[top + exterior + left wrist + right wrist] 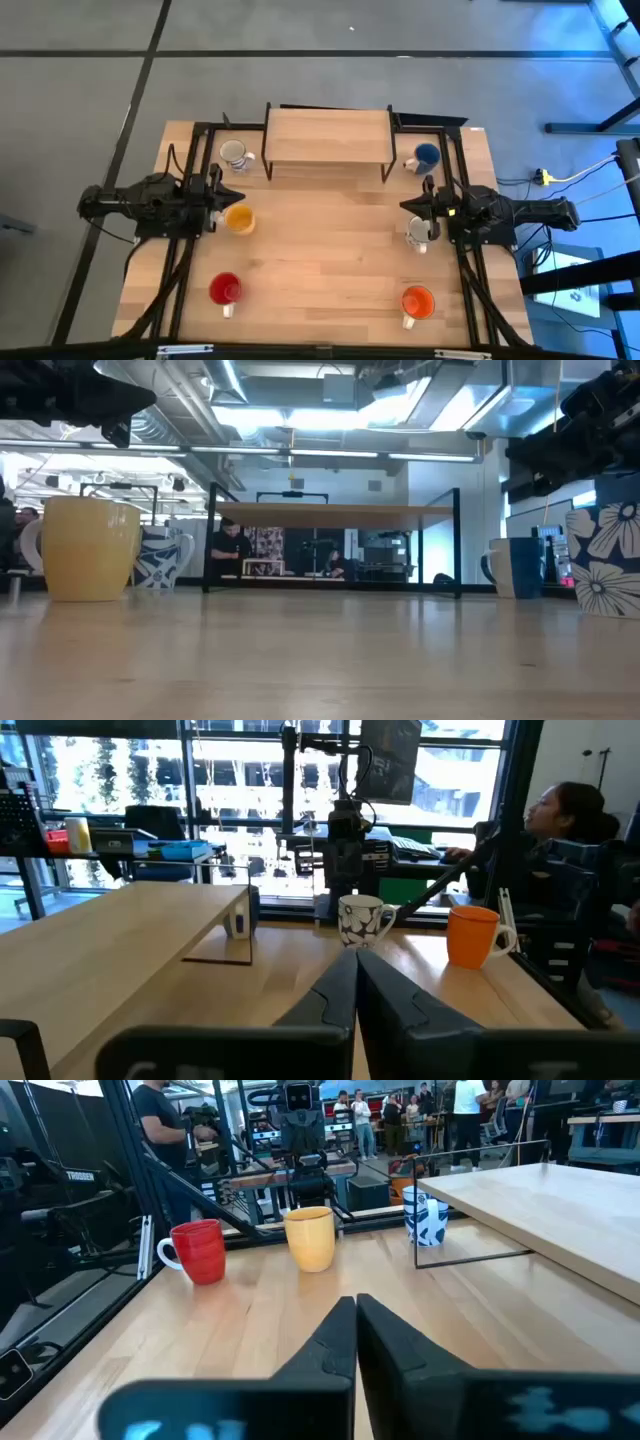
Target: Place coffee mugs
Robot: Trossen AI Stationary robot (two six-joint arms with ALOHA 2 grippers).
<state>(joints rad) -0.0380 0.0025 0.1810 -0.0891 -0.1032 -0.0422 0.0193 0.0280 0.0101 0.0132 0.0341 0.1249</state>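
Six mugs stand upright on the wooden table. A yellow mug (239, 218) and a red mug (225, 289) are on the left. A white mug with blue pattern (234, 153) is at the far left, and a dark blue mug (426, 156) at the far right. On the right stand a white mug with blue flowers (418, 232) and an orange mug (417, 301). My left gripper (238, 194) is shut, just beyond the yellow mug and above it. My right gripper (404, 204) is shut, beside the flowered mug and above it. Neither holds anything.
A raised wooden shelf (327, 136) on thin black legs stands at the table's far middle, between the patterned mug and the dark blue mug. The table's middle (325, 240) is bare wood. People show in the room beyond the table.
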